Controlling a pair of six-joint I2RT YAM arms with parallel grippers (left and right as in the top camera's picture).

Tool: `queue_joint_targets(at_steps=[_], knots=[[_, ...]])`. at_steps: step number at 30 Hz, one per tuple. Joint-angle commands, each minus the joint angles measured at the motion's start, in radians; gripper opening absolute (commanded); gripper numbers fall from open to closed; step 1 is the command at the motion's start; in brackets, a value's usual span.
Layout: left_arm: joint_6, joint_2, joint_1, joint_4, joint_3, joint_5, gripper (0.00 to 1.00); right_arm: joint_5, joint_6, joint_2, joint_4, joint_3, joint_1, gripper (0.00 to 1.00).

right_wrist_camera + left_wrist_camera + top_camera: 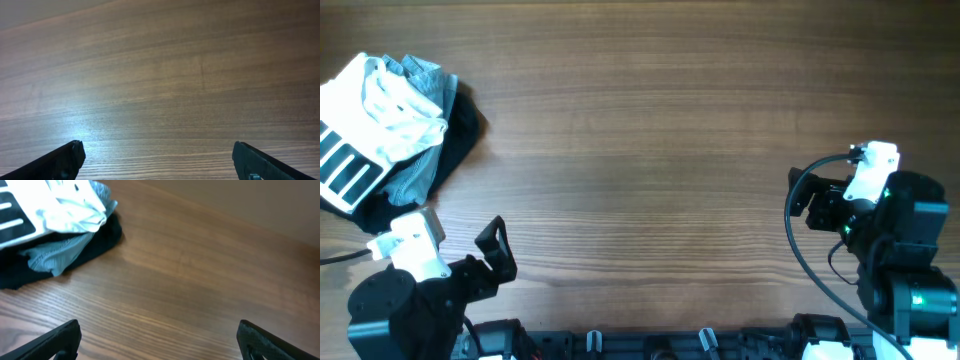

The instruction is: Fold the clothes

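Item 1. T-shirt (382, 100): white and crumpled. We log it at the far left of the table (660, 120), heaped on top of two other garments and not yet folded. Its black stripe print (345, 168) faces up on the part that lies nearest the table's left edge.

Item 2. Denim piece (428, 78): light blue and bunched. We see it under the shirt, showing along the shirt's far side and again below it toward the robot.

Item 3. Black garment (465, 125): lowest in the pile. It spreads out from under the other two on the right and on the near side, lying flat on the wood.

Item 4. Left gripper (159, 330): we record its fingers spread wide, holding nothing. It sits near the front edge of the table, close to the pile but not touching it. The wrist view shows the pile up and to the left of the fingers.

Item 5. Right gripper (157, 149): fingers likewise wide apart and holding nothing. We place it over bare wood on the right side, well apart from the pile.
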Motion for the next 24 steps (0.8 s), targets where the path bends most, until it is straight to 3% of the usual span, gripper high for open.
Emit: queue_joint_targets(at_steps=[1,7,15,19,24], knots=[[-0.010,-0.002,-0.006,-0.030,-0.006,0.002,1.00,0.014,-0.018,0.031,-0.001,-0.008,0.001,1.00],[-0.010,-0.002,-0.006,-0.030,-0.006,0.002,1.00,0.043,-0.065,-0.047,0.023,-0.026,0.002,1.00],[-0.010,-0.002,-0.006,-0.030,-0.006,0.002,1.00,-0.043,-0.107,-0.605,0.680,-0.591,0.035,1.00],[-0.010,-0.002,-0.006,-0.030,-0.006,0.002,1.00,-0.021,-0.153,-0.722,0.762,-0.727,0.053,1.00],[-0.010,-0.002,-0.006,-0.030,-0.006,0.002,1.00,0.029,-0.153,-0.732,0.821,-0.856,0.052,1.00]])
